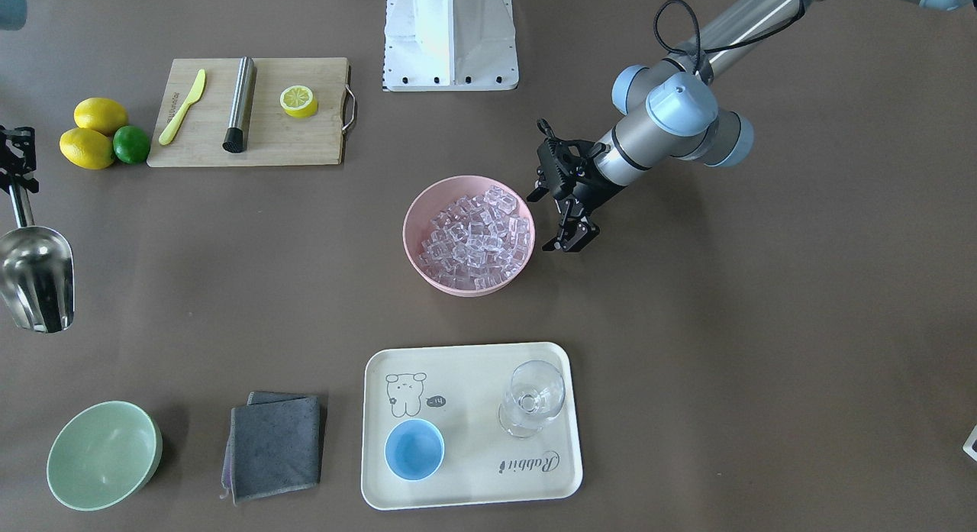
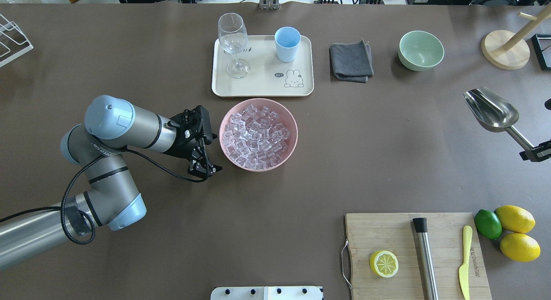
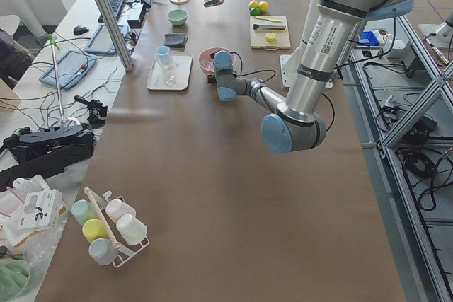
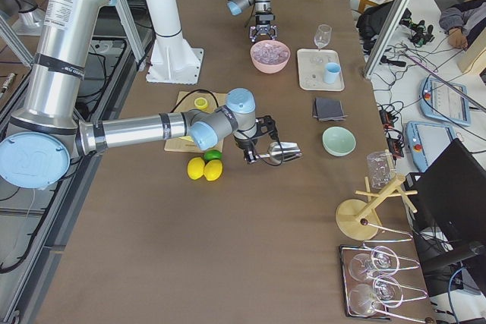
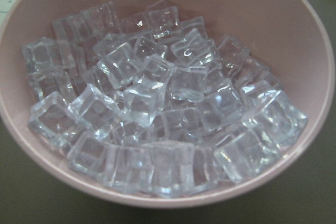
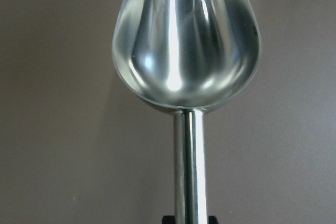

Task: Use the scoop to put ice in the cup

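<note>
The shiny, deep-troughed steel scoop [image 1: 34, 276] is pinched by the right gripper [image 1: 17, 182] at the front-facing view's left edge, while the left gripper [image 1: 543, 220] is held spread-fingered beside glassy ice [image 1: 475, 238].

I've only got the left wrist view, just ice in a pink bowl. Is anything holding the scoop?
Observer: Yes, the right gripper holds the scoop by its handle above the table, well away from the bowl.
Operator: Is it loaded?
Observer: No; the right wrist view shows its trough bare.
Operator: And the cup?
Observer: The cup stands empty on the tray, beside a stemmed glass.
</note>
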